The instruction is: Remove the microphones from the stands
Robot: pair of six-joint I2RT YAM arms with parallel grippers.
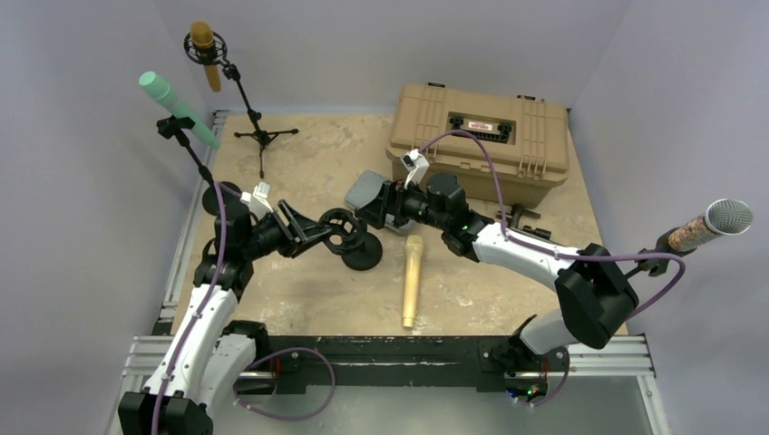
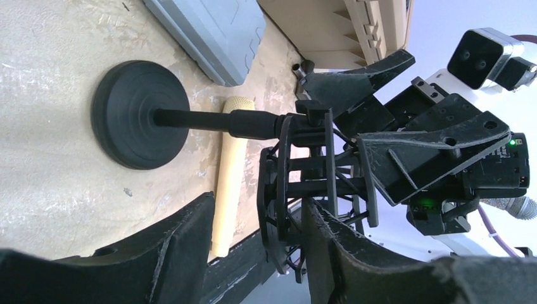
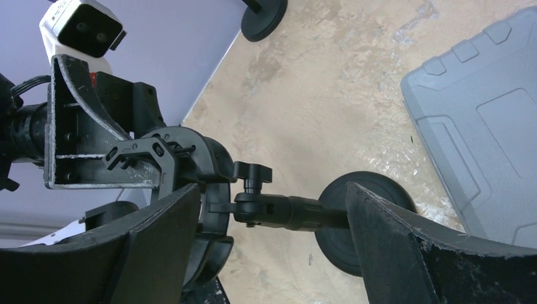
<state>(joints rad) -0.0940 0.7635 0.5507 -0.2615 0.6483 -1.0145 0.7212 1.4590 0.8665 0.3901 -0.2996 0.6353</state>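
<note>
The left gripper (image 2: 256, 209) stands half open around the black mount (image 1: 343, 231), with a gap beside one finger. The stand (image 1: 364, 256) sits on its round base on the table (image 1: 299, 290). The right gripper (image 3: 272, 199) gapes wide astride the stand's pole. The gold microphone (image 1: 413, 281) lies flat on the table just right of the base, off the stand.

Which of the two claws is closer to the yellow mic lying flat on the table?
Right. The right gripper hangs just beyond the mic's head. The left gripper is farther off, on the other side of the stand, straddling its shock mount.
</note>
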